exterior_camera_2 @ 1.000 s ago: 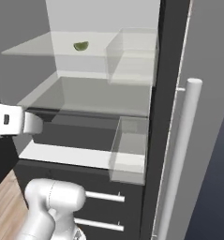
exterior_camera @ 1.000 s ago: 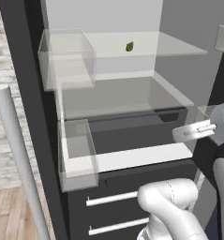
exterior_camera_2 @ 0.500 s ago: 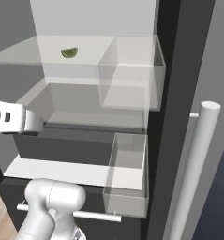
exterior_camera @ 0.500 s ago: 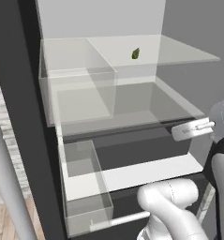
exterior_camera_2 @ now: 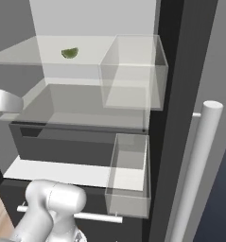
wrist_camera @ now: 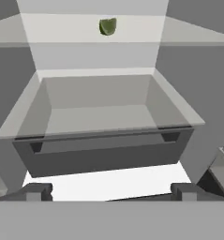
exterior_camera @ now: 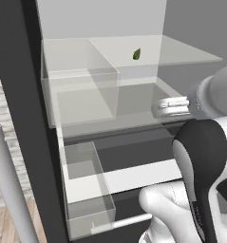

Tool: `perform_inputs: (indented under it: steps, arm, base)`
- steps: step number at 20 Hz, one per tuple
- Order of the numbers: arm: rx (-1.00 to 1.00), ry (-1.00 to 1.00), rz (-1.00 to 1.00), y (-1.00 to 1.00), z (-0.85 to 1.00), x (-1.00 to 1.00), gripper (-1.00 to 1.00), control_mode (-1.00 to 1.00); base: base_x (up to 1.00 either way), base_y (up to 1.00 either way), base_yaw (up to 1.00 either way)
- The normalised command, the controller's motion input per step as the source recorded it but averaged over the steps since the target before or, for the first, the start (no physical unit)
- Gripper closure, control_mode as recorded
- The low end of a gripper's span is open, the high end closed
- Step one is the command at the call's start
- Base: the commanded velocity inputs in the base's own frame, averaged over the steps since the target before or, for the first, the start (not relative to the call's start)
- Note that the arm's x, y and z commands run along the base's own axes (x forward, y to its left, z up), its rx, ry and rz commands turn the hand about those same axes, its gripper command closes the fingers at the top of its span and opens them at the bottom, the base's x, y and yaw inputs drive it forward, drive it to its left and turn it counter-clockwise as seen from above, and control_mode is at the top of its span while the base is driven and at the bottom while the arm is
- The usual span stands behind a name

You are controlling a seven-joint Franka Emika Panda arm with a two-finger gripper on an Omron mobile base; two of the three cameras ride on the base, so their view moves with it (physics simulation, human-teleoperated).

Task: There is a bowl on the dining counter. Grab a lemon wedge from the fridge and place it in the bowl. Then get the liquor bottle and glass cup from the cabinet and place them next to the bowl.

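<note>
Fridge (exterior_camera: 20,118) is open in front of me. My gripper (wrist_camera: 108,190) is spread wide with nothing between the tips; both dark fingertips (wrist_camera: 36,191) stand at the bottom of the hand view, well apart.

The lemon wedge (wrist_camera: 108,26) sits on the upper glass shelf (wrist_camera: 188,35), nearer the front edge. From my fingers it lies straight ahead, higher up and deeper in, almost centred between the tips, a touch left of centre. Between us, lower down, is the clear drawer (wrist_camera: 99,117); the wedge is on the level above it, well apart from me.

Left base view: wedge (exterior_camera: 137,54) is up and left of my wrist, mid shelf. Right base view: wedge (exterior_camera_2: 69,52) on the left part of the shelf, with the door bin (exterior_camera_2: 131,71) to its right.

Long axis: in the right base view the wedge lies roughly across the shelf, curved side down. In the hand view it looks stubby, so I cannot tell the axis well from here.

My guess at the next move: raise and reach forward over the drawer, keeping the tips straddling the wedge.

No brands, labels or writing readable anywhere.
</note>
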Motion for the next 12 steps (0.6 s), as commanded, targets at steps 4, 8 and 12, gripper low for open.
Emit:
perform_inputs:
  steps: [4, 8, 12]
  arm:
    - [0.05, 0.00, -0.03, -0.12, 0.68, 0.48, -1.00, -1.00]
    - [0.03, -0.05, 0.00, -0.01, 0.17, 0.52, -1.00, -1.00]
    - [0.03, -0.16, 0.00, 0.10, 0.00, 0.52, -1.00, -1.00]
  base:
    - [0.00, 0.00, 0.00]
    - [0.00, 0.00, 0.00]
    - [0.00, 0.00, 0.00]
